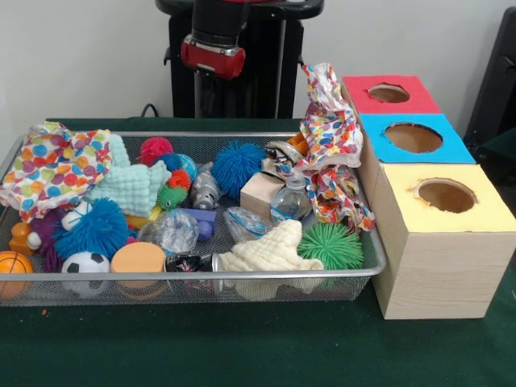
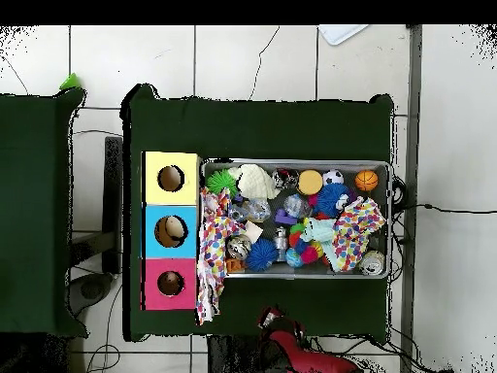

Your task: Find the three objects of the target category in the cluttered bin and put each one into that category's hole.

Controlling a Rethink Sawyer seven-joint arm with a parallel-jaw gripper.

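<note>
The wire mesh bin (image 1: 379,262) is full of clutter and also shows in the overhead view (image 2: 390,221). No yellow duckling shows. A small orange rounded thing (image 1: 20,237) lies at the bin's left edge, half hidden; I cannot tell if it is plush. Another orange bit (image 1: 298,144) peeks from behind the spotted cloth. The red-surround hole (image 1: 389,93) is on the farthest box, and it also shows in the overhead view (image 2: 171,284). The arm's red and black end (image 1: 213,48) hangs behind the bin, drawn back (image 2: 271,319). It holds nothing that I can see.
The bin holds spotted cloths (image 1: 55,165) (image 1: 334,137), blue spiky balls (image 1: 237,165) (image 1: 98,230), a green spiky ball (image 1: 332,244), a cream cloth (image 1: 270,250), a soccer ball (image 1: 85,264), a basketball (image 1: 12,266) and a wooden block (image 1: 262,192). Blue-surround (image 1: 413,137) and yellow-surround (image 1: 446,195) holes sit nearer.
</note>
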